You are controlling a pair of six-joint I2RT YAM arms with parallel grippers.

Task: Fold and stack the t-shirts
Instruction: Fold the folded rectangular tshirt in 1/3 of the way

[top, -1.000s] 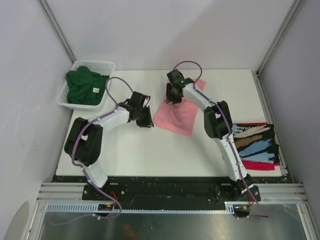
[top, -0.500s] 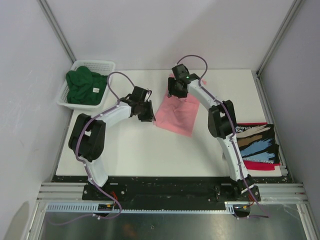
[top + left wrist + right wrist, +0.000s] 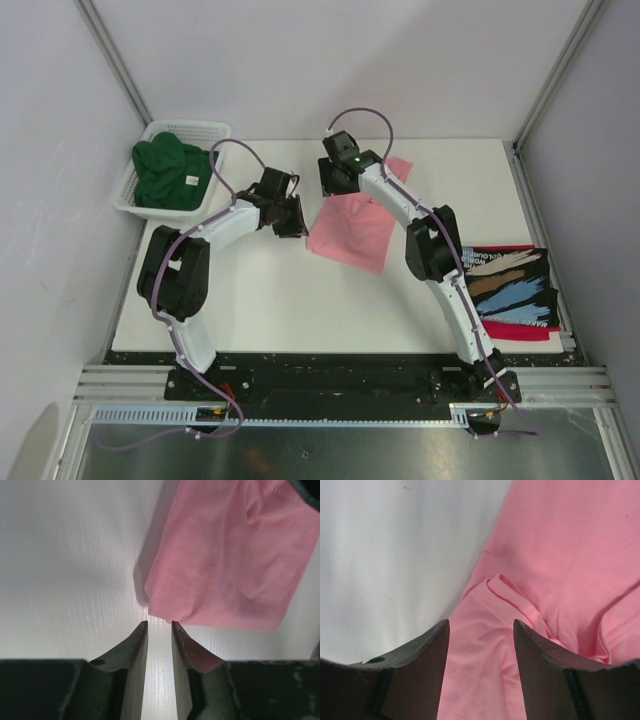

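A salmon-pink t-shirt [image 3: 352, 230] lies folded mid-table. My left gripper [image 3: 290, 222] hovers just off its left corner; in the left wrist view the fingers [image 3: 159, 625] stand a narrow gap apart with only bare table between them, and the pink cloth [image 3: 225, 565] is just ahead. My right gripper [image 3: 335, 185] is over the shirt's far left edge, open, its fingers [image 3: 481, 625] straddling a wrinkled fold of pink cloth [image 3: 560, 555] without pinching it. A dark green t-shirt [image 3: 165, 175] fills the basket. The black printed t-shirt [image 3: 510, 283] rests on a red one [image 3: 522, 331] at the right edge.
The white mesh basket [image 3: 190, 127] stands at the table's far left corner. Metal frame posts rise at both back corners, and grey walls close in the sides. The white table [image 3: 250, 300] shows bare in front of the pink shirt.
My right gripper has risen a little and its jaws have widened. The left gripper has crept a little farther away, staying by the shirt's left corner.
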